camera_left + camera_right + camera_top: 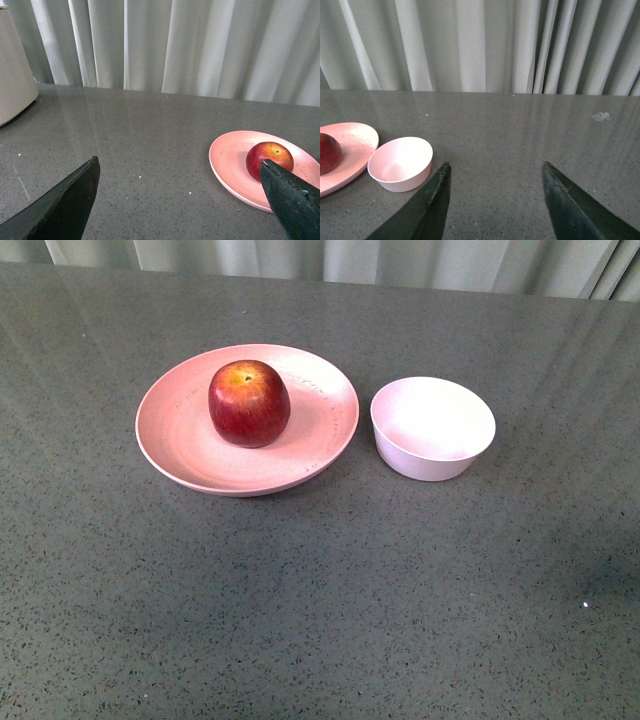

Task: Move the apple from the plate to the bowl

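Note:
The dark-red apple (249, 403) with a yellow-orange patch at its stem sits on the wide salmon-pink plate (180, 455) in the front view. The small pale bowl (432, 427) stands empty just right of the plate. Neither gripper shows in the front view. In the left wrist view my left gripper (180, 162) is open and empty over bare table, with the apple (267, 154) and the plate (227, 157) beside one finger. In the right wrist view my right gripper (495, 165) is open and empty, with the bowl (400, 164), plate (355, 145) and apple (329, 152) off to one side.
The dishes stand on a grey speckled table (320, 610). Pale curtains (330, 260) hang behind its far edge. A beige object (15, 75) stands at the table's edge in the left wrist view.

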